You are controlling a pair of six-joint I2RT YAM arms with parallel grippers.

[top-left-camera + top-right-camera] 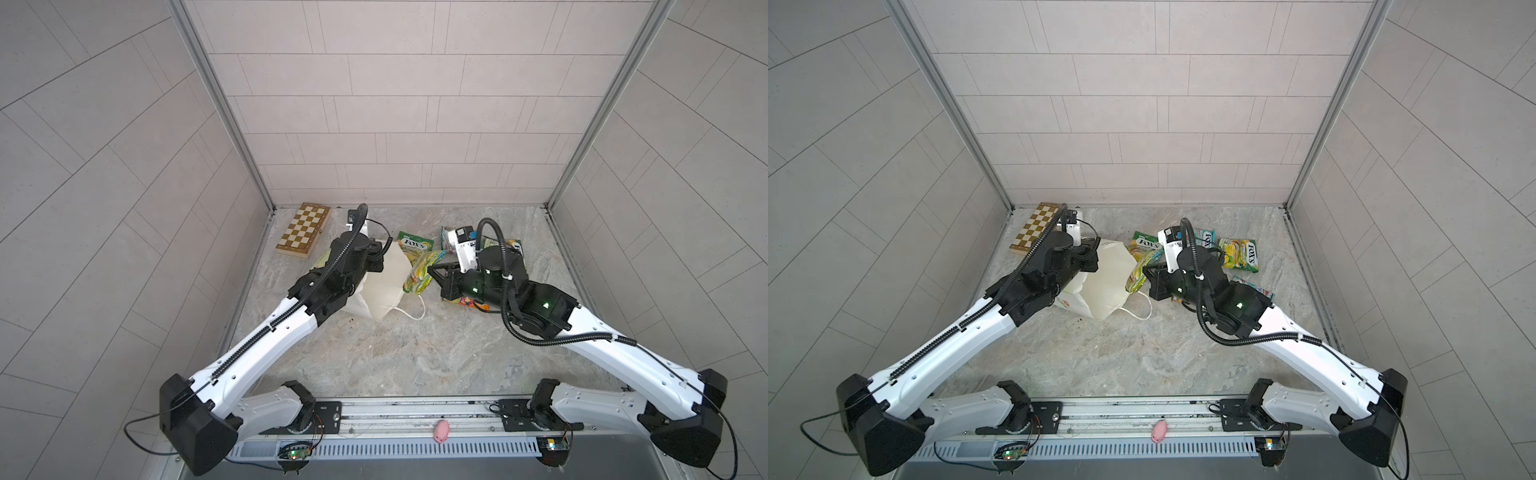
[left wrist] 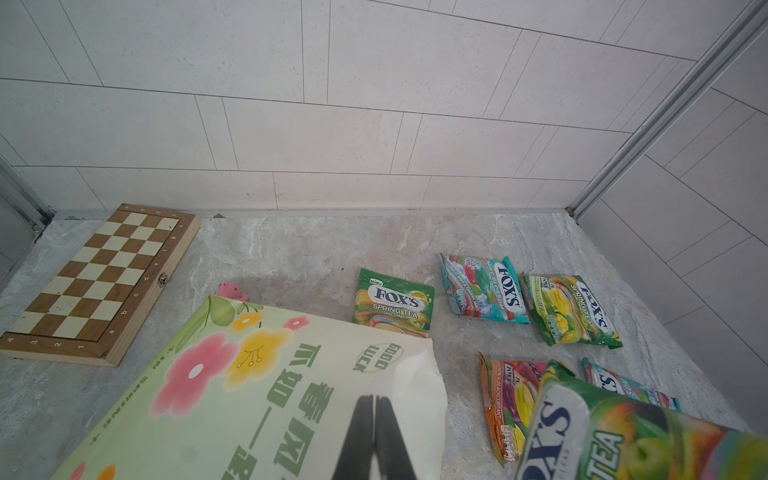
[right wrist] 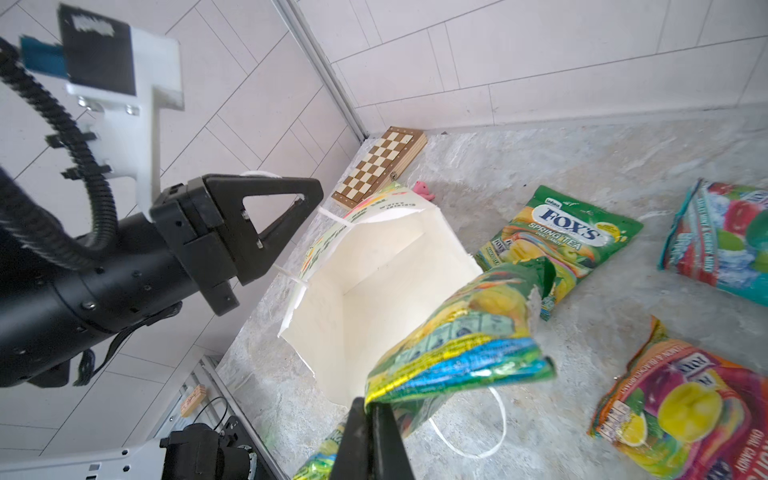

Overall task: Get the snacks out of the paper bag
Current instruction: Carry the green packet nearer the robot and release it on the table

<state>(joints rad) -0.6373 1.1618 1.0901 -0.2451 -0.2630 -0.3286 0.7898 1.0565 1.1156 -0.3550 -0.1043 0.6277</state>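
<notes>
A pink pig toy [image 1: 441,430] sits on the near metal rail [image 1: 415,409]. The grey marbled tabletop [image 1: 395,353] carries the paper bag [image 1: 386,282], creased white, on its side left of centre, mouth facing right. The left gripper [image 2: 374,405] pinches its upper edge; the right gripper [image 3: 369,409] is clamped on a crinkled glossy green packet [image 3: 465,332] at the mouth. Other snacks [image 2: 482,289] lie flat farther right; a wooden chessboard box [image 1: 304,229] far left, pale tiled walls [image 1: 395,104] behind.

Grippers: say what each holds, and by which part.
The right gripper is shut on a green packet, pinched at one end. The left gripper is shut on the bag, pinched at the rim of its mouth.
</notes>
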